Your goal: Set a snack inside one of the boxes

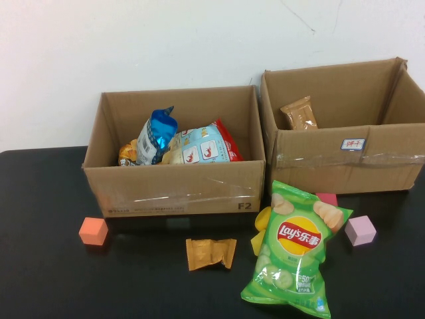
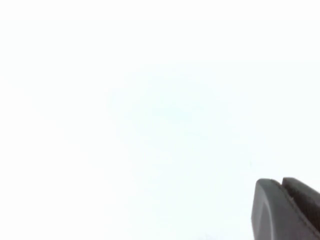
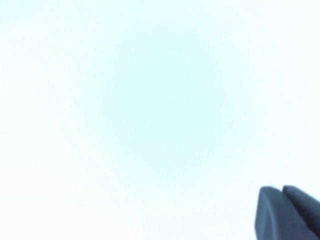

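Observation:
A green Lay's chip bag point(image 1: 292, 249) lies on the black table in front of the gap between two open cardboard boxes. A small orange snack packet point(image 1: 210, 253) lies to its left. The left box point(image 1: 172, 189) holds a blue bag point(image 1: 157, 135) and a white-and-red bag point(image 1: 202, 147). The right box point(image 1: 345, 156) holds a brown packet point(image 1: 299, 113). Neither arm shows in the high view. My left gripper point(image 2: 282, 182) and my right gripper point(image 3: 282, 190) each show only in their own wrist view, fingers together and empty, facing a blank white surface.
An orange cube point(image 1: 93, 231) sits front left of the left box. A pale purple cube point(image 1: 360, 230) and a pink block point(image 1: 327, 198) sit before the right box. A yellow piece point(image 1: 262, 222) pokes out from under the chip bag. A white wall stands behind the boxes.

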